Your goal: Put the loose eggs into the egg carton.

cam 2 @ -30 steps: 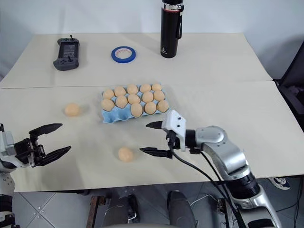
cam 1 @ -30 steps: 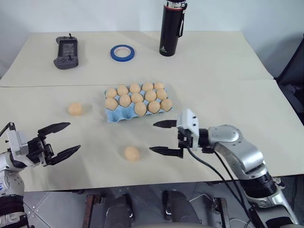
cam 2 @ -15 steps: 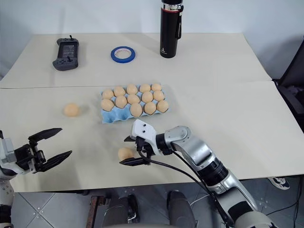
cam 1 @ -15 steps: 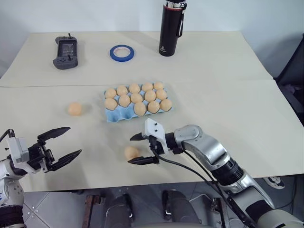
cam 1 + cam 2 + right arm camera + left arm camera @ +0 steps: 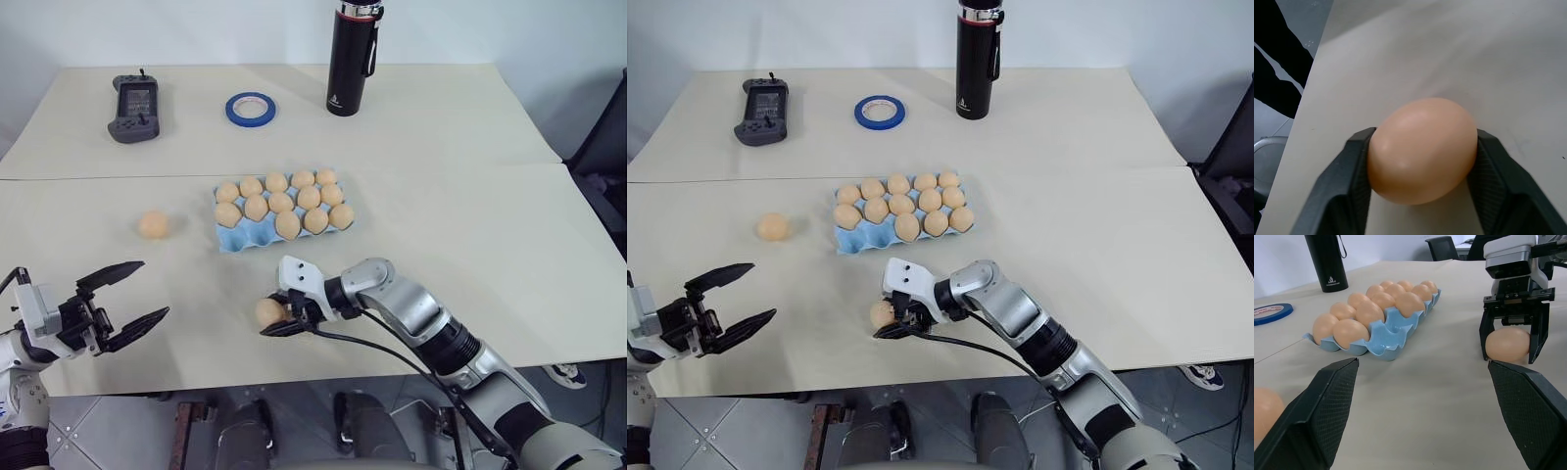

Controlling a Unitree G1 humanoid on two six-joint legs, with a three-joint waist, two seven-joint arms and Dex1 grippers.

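One loose egg (image 5: 268, 312), pale tan-orange, rests on the table near its front edge with my right gripper (image 5: 275, 316) shut on it; the black fingers (image 5: 1352, 181) press both of its sides. A second loose egg (image 5: 152, 224) lies by itself left of the egg carton (image 5: 235, 242). The light blue carton sits mid-table with several eggs in its cups, and its near-left corner cup (image 5: 1385, 341) is bare. My left gripper (image 5: 149, 290) is open at the front left, holding nothing, well apart from both loose eggs.
At the back of the table stand a black bottle (image 5: 350, 59), a blue tape ring (image 5: 250, 108) and a grey handheld device (image 5: 134, 95). A dark chair (image 5: 605, 147) is off the table's right side. The table's front edge runs just in front of both grippers.
My right gripper moved left and down to the near egg and shut on it. The left gripper stayed open in place.
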